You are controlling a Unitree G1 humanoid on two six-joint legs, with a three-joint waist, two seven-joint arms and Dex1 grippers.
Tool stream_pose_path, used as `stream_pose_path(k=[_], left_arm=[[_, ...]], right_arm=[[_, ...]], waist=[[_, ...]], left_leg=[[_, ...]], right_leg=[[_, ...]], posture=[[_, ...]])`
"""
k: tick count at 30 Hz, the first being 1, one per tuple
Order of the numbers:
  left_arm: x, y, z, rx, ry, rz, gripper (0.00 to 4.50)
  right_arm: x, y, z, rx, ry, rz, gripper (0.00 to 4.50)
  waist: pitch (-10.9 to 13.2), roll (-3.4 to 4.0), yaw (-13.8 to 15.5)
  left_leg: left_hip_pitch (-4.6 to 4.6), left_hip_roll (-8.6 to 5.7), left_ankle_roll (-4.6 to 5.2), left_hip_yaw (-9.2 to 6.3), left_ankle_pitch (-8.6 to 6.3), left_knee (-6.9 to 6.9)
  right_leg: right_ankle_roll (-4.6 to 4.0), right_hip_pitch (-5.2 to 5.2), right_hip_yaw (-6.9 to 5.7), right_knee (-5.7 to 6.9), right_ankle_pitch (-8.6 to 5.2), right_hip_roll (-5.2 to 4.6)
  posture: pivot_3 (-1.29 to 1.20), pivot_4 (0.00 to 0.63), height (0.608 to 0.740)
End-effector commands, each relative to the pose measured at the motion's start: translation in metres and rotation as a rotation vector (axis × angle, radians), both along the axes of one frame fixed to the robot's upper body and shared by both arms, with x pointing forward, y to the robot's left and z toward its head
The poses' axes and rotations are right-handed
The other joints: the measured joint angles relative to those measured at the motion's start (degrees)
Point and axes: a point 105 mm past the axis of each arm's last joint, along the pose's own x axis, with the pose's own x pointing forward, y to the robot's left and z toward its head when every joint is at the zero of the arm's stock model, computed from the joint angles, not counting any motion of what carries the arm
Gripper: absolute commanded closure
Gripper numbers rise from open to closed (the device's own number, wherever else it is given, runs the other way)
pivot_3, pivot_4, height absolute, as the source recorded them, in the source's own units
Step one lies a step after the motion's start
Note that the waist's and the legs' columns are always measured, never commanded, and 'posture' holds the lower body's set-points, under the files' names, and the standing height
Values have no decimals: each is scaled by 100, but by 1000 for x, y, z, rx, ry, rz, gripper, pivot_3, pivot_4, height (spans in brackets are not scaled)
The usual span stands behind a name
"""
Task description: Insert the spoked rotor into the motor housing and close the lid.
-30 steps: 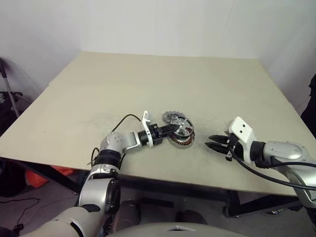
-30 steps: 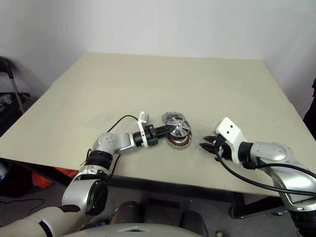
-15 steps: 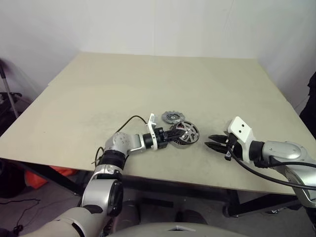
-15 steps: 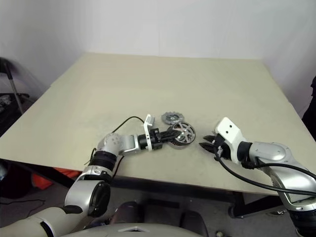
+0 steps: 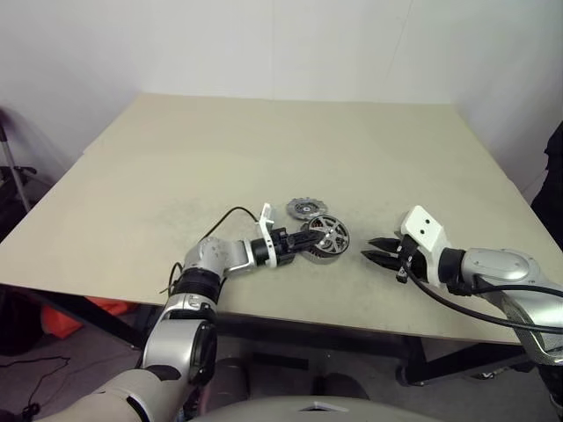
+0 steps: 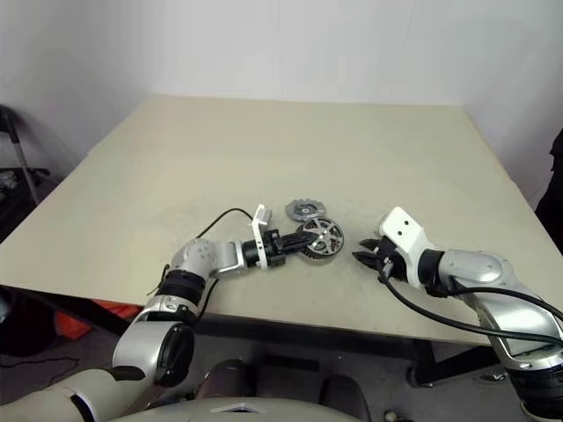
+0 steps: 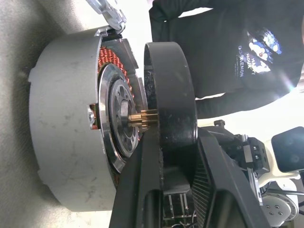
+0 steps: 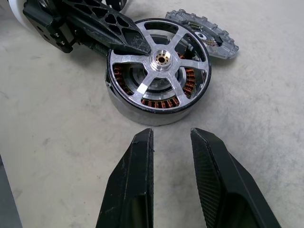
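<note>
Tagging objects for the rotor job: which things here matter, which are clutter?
Job:
spoked rotor, pinched by left gripper
motor housing
lid
right gripper, open

Clutter:
table
person in black top

Beige table (image 5: 264, 149) against white wall (image 5: 264, 44); dark stand (image 5: 16, 167) beside the table's left edge, orange item (image 5: 66, 318) on floor under that edge; person in black printed top (image 7: 237, 47) beyond the table.
</note>
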Motion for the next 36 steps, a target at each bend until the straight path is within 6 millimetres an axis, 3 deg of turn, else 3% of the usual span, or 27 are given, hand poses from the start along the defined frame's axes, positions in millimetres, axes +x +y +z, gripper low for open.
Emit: stream_pose_path(k=[1,2,7,16,28,36], left_arm=[[6,12,-1,23,-29,52,4084],[7,13,-1,23,-33,58,4084],[8,16,-2,29,-22,76,2509],[18,51,7,22,-59,171,2509],[6,53,7,15,-62,196,2509],[18,72,13,-5,-84,297,2509]], right_arm=[[3,3,9,0,-45,20,3240],[3,3,9,0,-46,21,3240],[2,2,8,-3,-48,21,3240],[5,2,8,-4,-57,20,3240],[13,9,6,1,-68,31,3240],[15,14,16,30,-99,45,3240]], waist=[[0,0,-5],[0,1,-8],[-6,9,6],[-6,9,-78],[-5,8,-109],[-5,7,-136]], left_leg=[[1,0,0,0,0,0],[1,0,0,0,0,0],[13,0,-1,0,0,0],[31,8,-14,1,7,-9],[-4,1,-1,1,0,-7],[-2,2,-3,1,1,-7]], right_leg=[[0,0,0,0,0,0],[0,0,0,0,0,0],[0,12,0,0,0,-1],[2,13,1,1,-1,6],[-2,-4,-5,-4,0,-2],[-2,-5,-5,-3,0,-1]], posture=[[0,0,740],[0,0,740],[0,0,740],[0,0,740],[0,0,740],[0,0,740]])
